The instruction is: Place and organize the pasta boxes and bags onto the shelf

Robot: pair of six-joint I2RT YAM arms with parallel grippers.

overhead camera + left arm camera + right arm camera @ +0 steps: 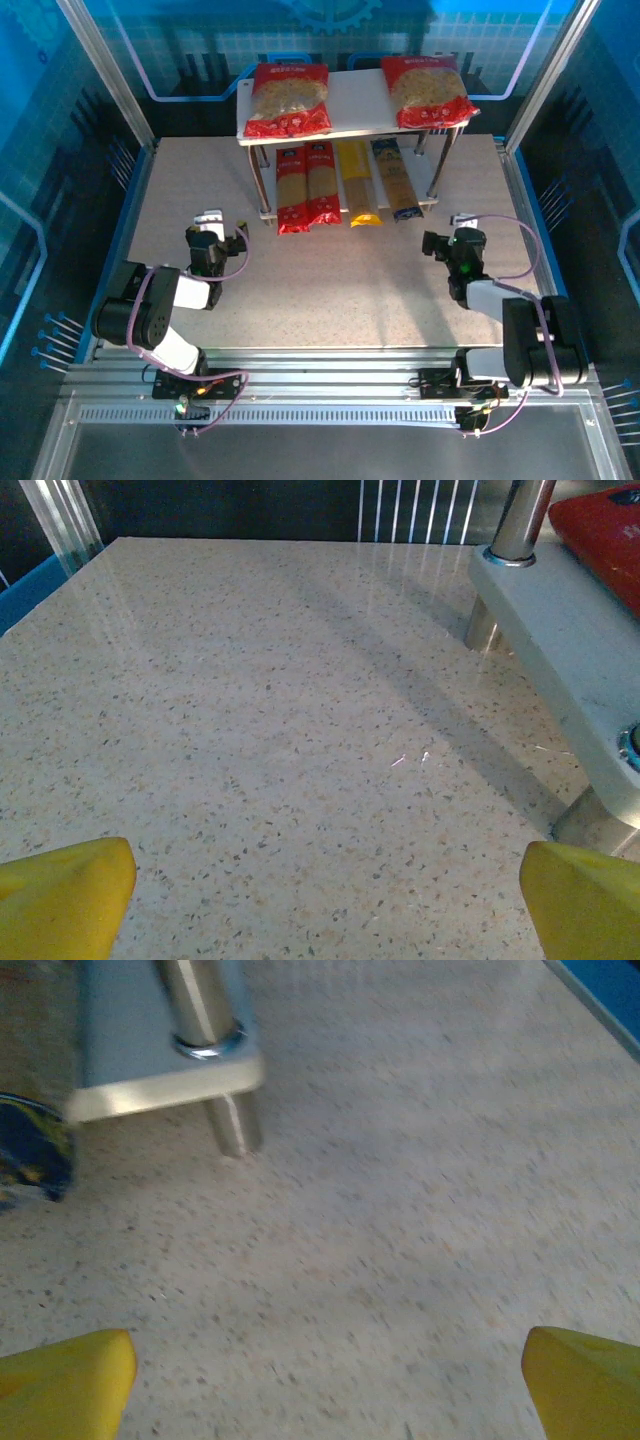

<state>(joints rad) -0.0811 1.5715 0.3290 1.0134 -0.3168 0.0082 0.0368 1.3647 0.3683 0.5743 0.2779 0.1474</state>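
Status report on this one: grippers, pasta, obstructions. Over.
Left gripper open, empty; right gripper likewise. Both bags on shelf top board, four pasta boxes side by side on lower board. Nothing in the way.

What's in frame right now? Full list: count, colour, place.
bags: 2, red with clear windows, top board, left and right ends
red packs: 2, red, lower board, leftmost in the row
yellow pack: 1, yellow, lower board, third from left
blue pack: 1, dark blue, lower board, rightmost
shelf: 1, white boards on silver legs, far middle of the table
table: 1, speckled beige, under everything
left arm: 1, black and white, near left, jaws open, empty
right arm: 1, black and white, near right, jaws open, empty
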